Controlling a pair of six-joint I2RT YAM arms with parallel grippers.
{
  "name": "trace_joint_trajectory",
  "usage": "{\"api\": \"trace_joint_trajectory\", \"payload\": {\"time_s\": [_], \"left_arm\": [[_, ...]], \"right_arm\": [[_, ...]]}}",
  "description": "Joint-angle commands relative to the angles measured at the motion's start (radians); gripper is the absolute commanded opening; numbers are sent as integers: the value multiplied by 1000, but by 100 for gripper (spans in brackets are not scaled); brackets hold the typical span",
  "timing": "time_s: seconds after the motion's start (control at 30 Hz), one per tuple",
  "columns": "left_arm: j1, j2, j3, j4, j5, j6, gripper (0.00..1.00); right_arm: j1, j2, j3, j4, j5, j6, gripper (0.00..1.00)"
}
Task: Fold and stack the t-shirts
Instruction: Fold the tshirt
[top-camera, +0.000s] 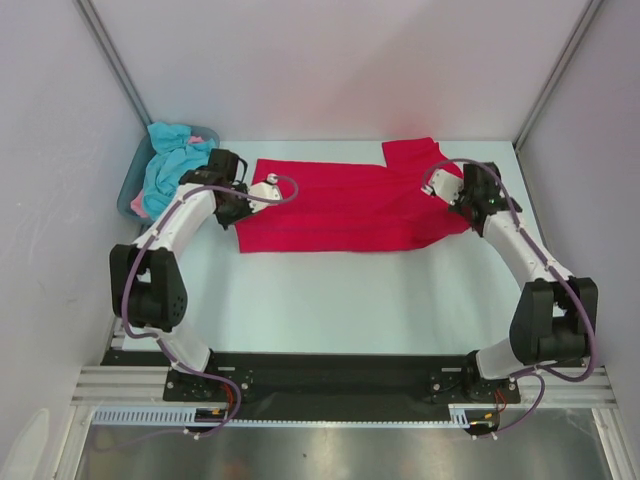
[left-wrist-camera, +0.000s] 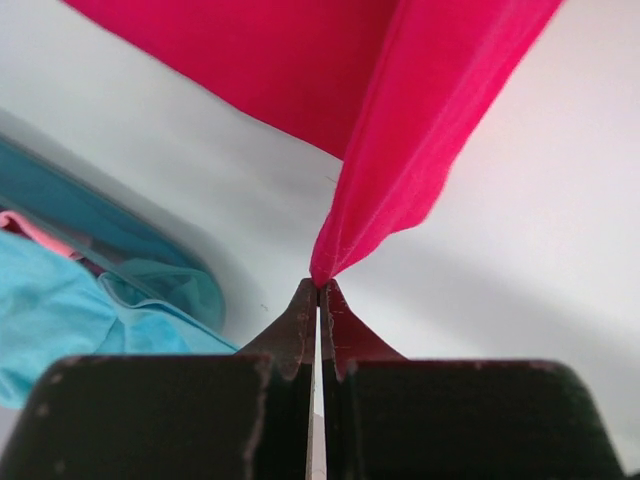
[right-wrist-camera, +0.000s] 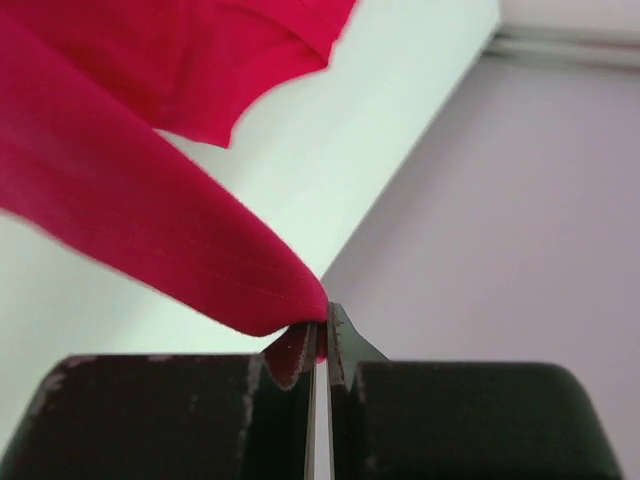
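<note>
I am clamping the red t-shirt (top-camera: 340, 205) for folding, left gripper (left-wrist-camera: 318, 290) at the end nearest the tub (top-camera: 126, 196), right gripper (right-wrist-camera: 322, 320) opposite, probably needing an even carry-over next.

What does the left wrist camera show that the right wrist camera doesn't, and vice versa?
Only the left wrist view shows the turquoise shirt and a strip of pink cloth in the tub off to one side. Only the right wrist view shows the side wall where the table ends. Both show a shut hand pinching a raised fold of that red shirt above the table: the left hand in its view, the right hand in its own.
</note>
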Motion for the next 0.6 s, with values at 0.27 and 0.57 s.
{"api": "trace_joint_trajectory", "payload": {"time_s": [0.27,0.57], "left_arm": [[-5,78,196,-435,53,238,0],[-78,46,64,-503,-16,396,0]], "right_arm": [[62,137,431,-991,-353,121,0],[124,194,363,-1166,-427,87,0]]}}
